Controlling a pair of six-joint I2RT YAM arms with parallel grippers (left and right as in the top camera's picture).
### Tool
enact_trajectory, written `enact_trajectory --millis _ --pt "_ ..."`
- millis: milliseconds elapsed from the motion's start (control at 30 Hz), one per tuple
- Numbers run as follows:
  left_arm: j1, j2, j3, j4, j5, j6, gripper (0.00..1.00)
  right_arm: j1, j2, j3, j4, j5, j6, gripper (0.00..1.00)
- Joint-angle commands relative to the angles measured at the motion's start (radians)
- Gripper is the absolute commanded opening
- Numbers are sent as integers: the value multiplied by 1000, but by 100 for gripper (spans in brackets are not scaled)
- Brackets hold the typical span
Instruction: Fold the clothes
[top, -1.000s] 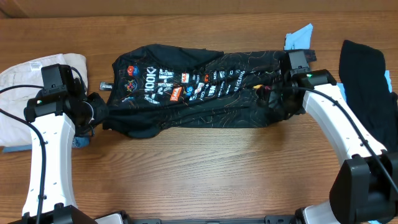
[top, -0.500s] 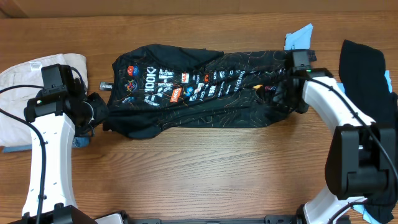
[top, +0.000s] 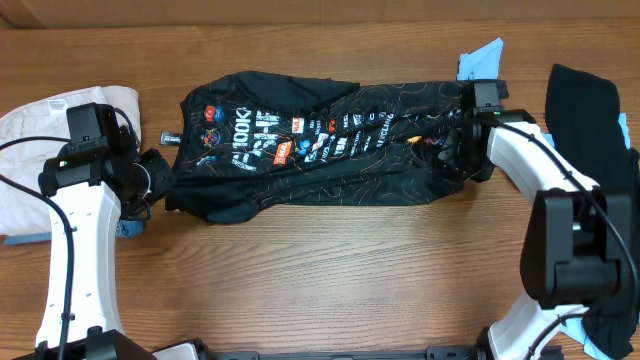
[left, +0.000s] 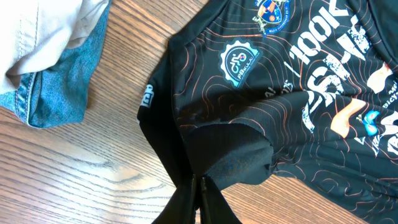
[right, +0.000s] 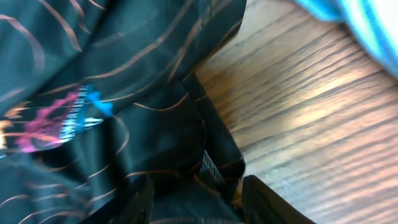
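A wooden table (top: 320, 280) seen from above, with a robot arm at each side. A thin black jersey (top: 320, 150), printed with white and orange logos and fine orange lines, lies stretched in a long band from left to right across the middle of the table, nearer the far edge.

The left gripper (top: 150, 185) sits at the jersey's left end. Its wrist camera shows it clamped tight, with a bunched corner of the black fabric drawn into the closed fingers. The right gripper (top: 455, 150) is over the jersey's right end. In its wrist camera the two fingers (right: 144, 200) stand apart with the hem lying between them, but whether they are pinching the cloth cannot be told.

A pale garment (top: 40, 120) with blue denim (left: 56, 87) under it lies at the left edge. A plain black garment (top: 590, 130) lies at the right edge. A scrap of light blue cloth (top: 480, 55) shows by the far edge, just beyond the right gripper.

The jersey looks narrowed lengthwise, perhaps by one rough fold, with a rumpled near edge and a sleeve bulging at the far side. It appears early in the job. The band has not yet been folded across its length into a compact stack or smoothed.
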Motion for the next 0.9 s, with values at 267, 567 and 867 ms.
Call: enact_trajectory --millis 267,567,867 --pt "-3 6 5 -2 -10 22 7 -3 79 3 -4 -11 39 14" --pt "-3 6 5 -3 -10 23 7 -3 38 45 -80 27 39 28" --pt "-3 6 5 -1 -10 22 7 -3 32 47 -132 23 39 30"
